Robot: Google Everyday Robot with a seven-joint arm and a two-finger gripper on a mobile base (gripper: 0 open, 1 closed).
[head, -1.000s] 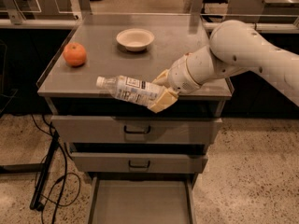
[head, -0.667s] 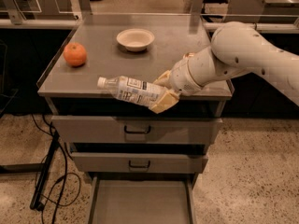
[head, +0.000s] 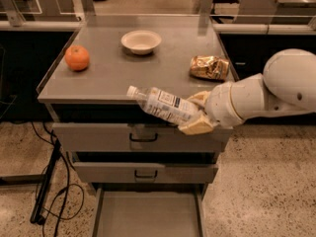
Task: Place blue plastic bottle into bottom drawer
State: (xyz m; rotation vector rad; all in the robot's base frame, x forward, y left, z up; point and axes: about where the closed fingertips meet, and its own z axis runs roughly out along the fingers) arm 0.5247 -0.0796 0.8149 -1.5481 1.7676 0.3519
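Note:
The blue plastic bottle (head: 163, 104) is clear with a white cap and a white-and-blue label. It lies tilted, cap pointing up-left, held in the air in front of the cabinet's front edge. My gripper (head: 197, 113) is shut on the bottle's base end, with tan fingers (head: 196, 127) above and below it. The white arm comes in from the right. The bottom drawer (head: 148, 214) is pulled out below, a wide grey tray with a flat floor. The bottle hangs well above it, level with the top drawer front.
On the cabinet top (head: 113, 78) sit an orange (head: 77, 58) at left, a white bowl (head: 141, 41) at the back and a golden foil snack bag (head: 209, 67) at right. Two closed drawer fronts with dark handles (head: 143, 138) sit above the open drawer. Black cables (head: 52, 191) lie left.
The arm has carried the bottle off the cabinet top, out in front of the cabinet's edge. The snack bag, hidden by the arm before, now shows.

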